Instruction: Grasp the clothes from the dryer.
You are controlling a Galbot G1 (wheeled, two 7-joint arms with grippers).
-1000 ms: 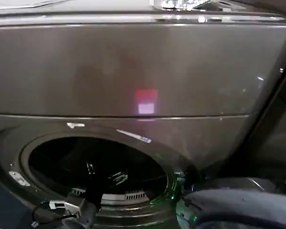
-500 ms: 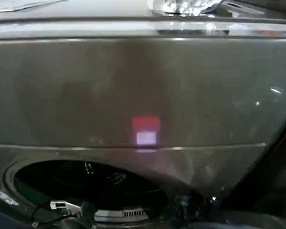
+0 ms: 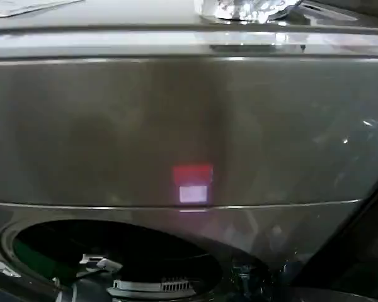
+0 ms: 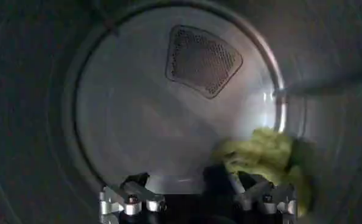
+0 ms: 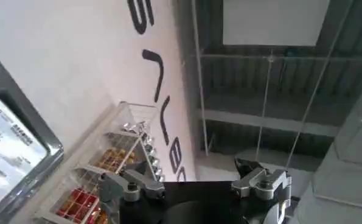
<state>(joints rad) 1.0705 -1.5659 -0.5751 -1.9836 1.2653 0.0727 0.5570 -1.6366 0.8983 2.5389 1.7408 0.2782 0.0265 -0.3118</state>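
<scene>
The bronze-grey dryer (image 3: 113, 126) faces me, its red-lit display (image 3: 192, 182) in the middle and its round porthole (image 3: 113, 258) low on the left. My left arm (image 3: 94, 263) reaches through the porthole. Inside the drum, my left gripper (image 4: 193, 182) is open, jaws wide apart. The clothes lie on the drum floor: a lime yellow-green piece (image 4: 266, 157) just beyond one fingertip (image 4: 249, 181), and a dark piece (image 4: 219, 178) beside it, between the fingers. My right gripper (image 5: 193, 173) is open and holds nothing, pointing up at the room away from the dryer.
The drum's round back wall (image 4: 138, 115) carries a perforated vent (image 4: 200, 59). In the right wrist view, a wire rack (image 5: 107, 167) of small goods stands against a white wall, beside a grey framed panel (image 5: 10, 152). Shiny wrapping (image 3: 242, 7) lies on the dryer's top.
The head view has tilted up: the dryer's display and porthole sit lower in frame. The dryer's open door at the lower right has almost left the view. The left arm sits deeper in the porthole.
</scene>
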